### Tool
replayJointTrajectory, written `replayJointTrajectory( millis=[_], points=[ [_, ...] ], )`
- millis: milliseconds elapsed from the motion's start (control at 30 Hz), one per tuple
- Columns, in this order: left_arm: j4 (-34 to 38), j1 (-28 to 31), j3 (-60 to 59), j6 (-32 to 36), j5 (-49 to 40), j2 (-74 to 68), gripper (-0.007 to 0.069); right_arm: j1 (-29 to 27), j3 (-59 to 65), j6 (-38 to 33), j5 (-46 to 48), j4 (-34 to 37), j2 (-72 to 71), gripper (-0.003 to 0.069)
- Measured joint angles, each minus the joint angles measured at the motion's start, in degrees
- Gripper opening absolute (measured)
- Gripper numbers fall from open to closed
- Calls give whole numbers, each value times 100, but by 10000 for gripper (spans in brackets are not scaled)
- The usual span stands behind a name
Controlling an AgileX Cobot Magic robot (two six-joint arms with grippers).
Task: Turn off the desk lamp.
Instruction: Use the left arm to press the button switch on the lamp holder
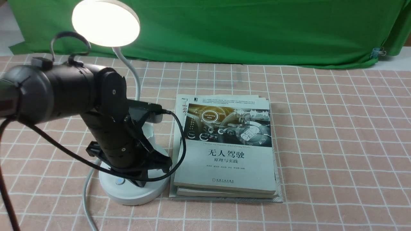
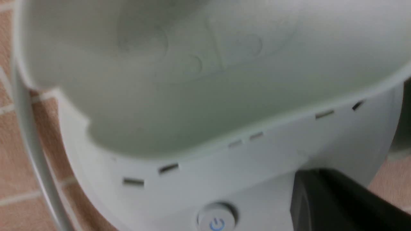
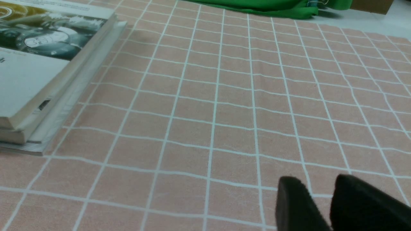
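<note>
Lamp Burned On as Left Gripper Hung Over Its Base

The desk lamp's disc head (image 1: 106,23) glowed bright at the upper left of the front view, so the switching-off remained undone. Its round white base (image 1: 133,195) sat in the lower left of that frame, just beside a stack of books (image 1: 224,166) near the centre.

The reaching looked largely finished: the left gripper (image 2: 310,179) was over the base, its dark fingertips close together in the lower right of the left wrist view. The power button (image 2: 216,219) showed at that picture's bottom edge, apart from them. What was left, in my judgement, was a small shift to the button and a press.

The right gripper (image 3: 324,199), its fingers slightly parted, held nothing in the lower right of its wrist view.
</note>
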State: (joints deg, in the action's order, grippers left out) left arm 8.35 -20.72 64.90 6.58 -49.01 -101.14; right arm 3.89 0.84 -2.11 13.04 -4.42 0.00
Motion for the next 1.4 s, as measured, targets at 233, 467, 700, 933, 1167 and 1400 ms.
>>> replayJointTrajectory(
  millis=[233,467,700,933,1167,1400],
  points=[
    [0,0,-3,0,-55,97,5,0,0,0,0,0,0,242],
    [0,0,-16,0,-87,531,5,0,0,0,0,0,0,242],
    [0,0,-16,0,169,325,5,0,0,0,0,0,0,242],
    [0,0,27,-20,-2,-40,5,0,0,0,0,0,0,242],
    [0,0,-7,-20,-69,121,5,0,0,0,0,0,0,242],
    [0,0,-12,-20,-75,319,5,0,0,0,0,0,0,242]
  ],
)
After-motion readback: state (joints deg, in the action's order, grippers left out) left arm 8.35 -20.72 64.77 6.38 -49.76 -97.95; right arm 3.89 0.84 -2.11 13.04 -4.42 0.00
